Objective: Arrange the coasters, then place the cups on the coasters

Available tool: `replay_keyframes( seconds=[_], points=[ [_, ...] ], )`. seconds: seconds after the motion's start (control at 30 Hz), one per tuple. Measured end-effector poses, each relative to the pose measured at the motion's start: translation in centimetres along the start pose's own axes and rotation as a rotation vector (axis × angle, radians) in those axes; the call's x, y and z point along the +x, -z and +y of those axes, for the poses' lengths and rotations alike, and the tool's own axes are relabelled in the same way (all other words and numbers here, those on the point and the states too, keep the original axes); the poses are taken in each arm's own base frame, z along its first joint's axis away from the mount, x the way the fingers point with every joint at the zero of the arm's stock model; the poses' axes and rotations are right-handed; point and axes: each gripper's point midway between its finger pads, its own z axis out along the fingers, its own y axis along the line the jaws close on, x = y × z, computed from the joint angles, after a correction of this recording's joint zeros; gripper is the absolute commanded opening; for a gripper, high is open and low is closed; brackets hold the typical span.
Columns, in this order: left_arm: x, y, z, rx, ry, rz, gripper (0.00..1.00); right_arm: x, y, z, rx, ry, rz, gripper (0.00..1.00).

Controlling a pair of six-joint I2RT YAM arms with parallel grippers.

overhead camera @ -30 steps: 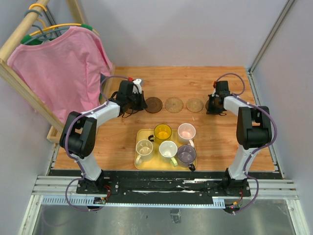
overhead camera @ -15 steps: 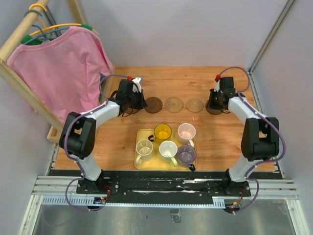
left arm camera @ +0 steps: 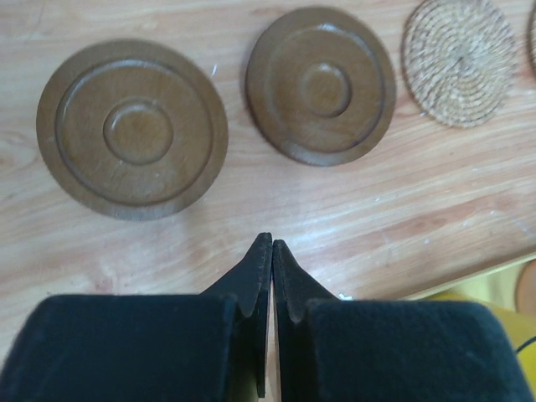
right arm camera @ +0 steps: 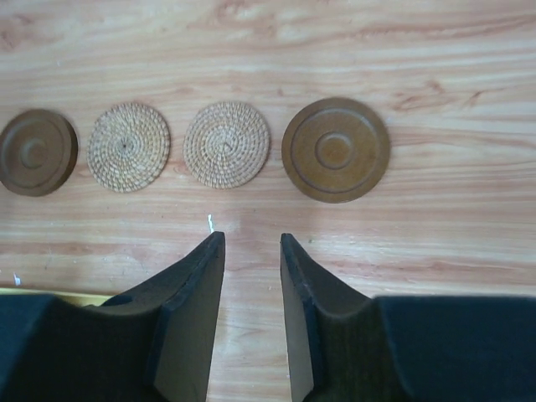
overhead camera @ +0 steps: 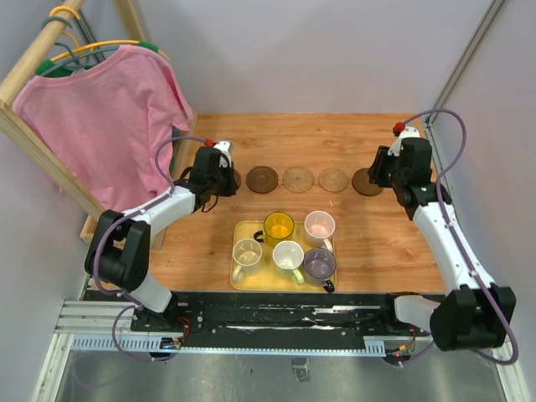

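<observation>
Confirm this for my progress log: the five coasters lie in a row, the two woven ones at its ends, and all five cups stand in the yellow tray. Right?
Not the ends: in the top external view the woven coasters lie side by side inside the row, and dark brown coasters hold both ends. The rest stands, with the cups in the yellow tray.

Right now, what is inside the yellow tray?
Five cups stand in the yellow tray: beige cup, yellow cup, pink cup, white cup, grey-purple cup. The tray floor beneath them is hidden.
</observation>
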Motion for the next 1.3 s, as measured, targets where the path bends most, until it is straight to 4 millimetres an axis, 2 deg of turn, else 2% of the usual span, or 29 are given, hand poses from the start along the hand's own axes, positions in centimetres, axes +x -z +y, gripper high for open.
replay_keyframes(
  seconds=[0.13,0.2,0.43,0.6,0.63,0.67,0.87,0.97,1.0,1.07,1.17,1.3],
  points=[
    [1.7,0.0,1.4,-0.054,0.008,0.039,0.03,-1.8,2.9,-0.5,0.035,0.006,-0.102,0.41],
    [2.0,0.0,1.9,-0.066,0.016,0.044,0.03,-2.1,3.9,-0.8,0.056,0.005,-0.135,0.48],
    [2.3,-0.2,3.9,-0.106,0.058,0.055,0.03,-2.3,5.7,-2.0,0.121,-0.013,-0.186,0.66],
    [3.3,-0.8,4.3,-0.113,0.064,0.087,0.06,-2.9,6.7,-2.2,0.136,-0.019,-0.224,0.82],
    [3.4,-0.9,4.3,-0.113,0.064,0.091,0.09,-2.9,6.8,-2.3,0.136,-0.022,-0.229,0.88],
    [3.6,-0.9,4.3,-0.112,0.065,0.094,0.14,-2.9,6.9,-2.3,0.136,-0.024,-0.233,1.0],
    [4.3,-0.9,4.3,-0.106,0.069,0.109,0.38,-2.2,6.9,-3.1,0.171,-0.051,-0.23,0.98],
    [4.3,-0.7,4.1,-0.1,0.071,0.104,0.62,-2.0,6.8,-3.6,0.196,-0.063,-0.23,0.98],
    [4.3,-0.5,4.1,-0.098,0.072,0.102,0.74,-1.9,6.8,-3.8,0.203,-0.065,-0.231,0.98],
    [4.0,-0.2,3.9,-0.094,0.076,0.089,0.88,-1.8,6.9,-3.9,0.21,-0.067,-0.23,0.98],
    [3.3,0.7,3.7,-0.091,0.079,0.061,0.98,-1.6,6.8,-4.2,0.223,-0.071,-0.227,0.98],
    [2.1,2.0,3.4,-0.086,0.082,0.01,1.0,-1.1,6.9,-4.6,0.249,-0.079,-0.211,0.98]
  ],
)
